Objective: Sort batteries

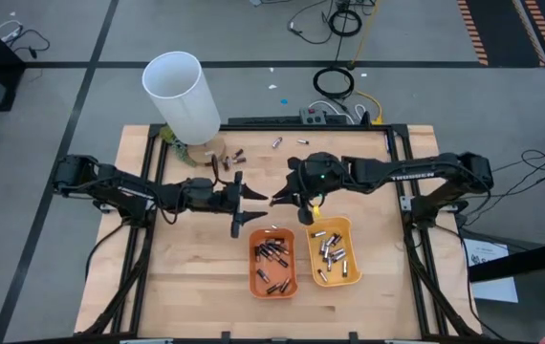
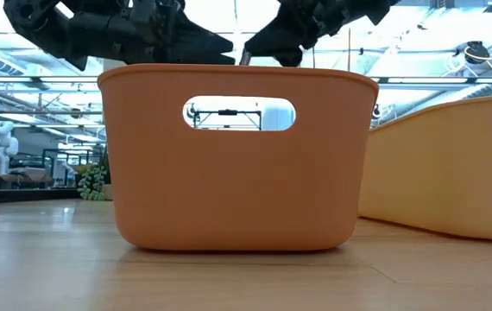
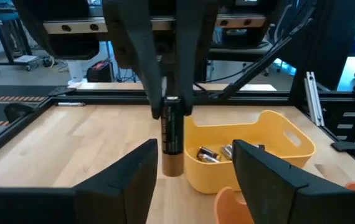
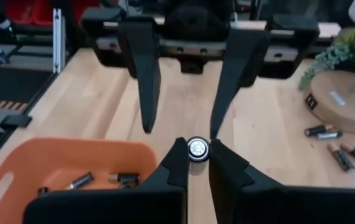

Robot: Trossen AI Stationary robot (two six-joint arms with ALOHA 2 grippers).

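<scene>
The right gripper (image 1: 274, 201) is pinching a dark, copper-ended battery (image 3: 172, 142) between its fingertips (image 4: 177, 160), holding it above the table's (image 1: 186, 287) middle, at 12 o'clock from the orange tray (image 1: 272, 265). The left gripper (image 1: 246, 204) is facing it from 9 o'clock with fingers (image 3: 134, 180) spread, the battery lying just beyond their gap. More batteries (image 1: 329, 253) are lying in the yellow tray (image 1: 349, 229), and loose ones (image 4: 333, 143) near the white tube (image 1: 182, 94).

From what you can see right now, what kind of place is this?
Likely a robotics lab or workshop: a wooden table with two arms mounted, cables on a grey floor, and other robots in the hall behind. The right gripper holds a battery.
</scene>
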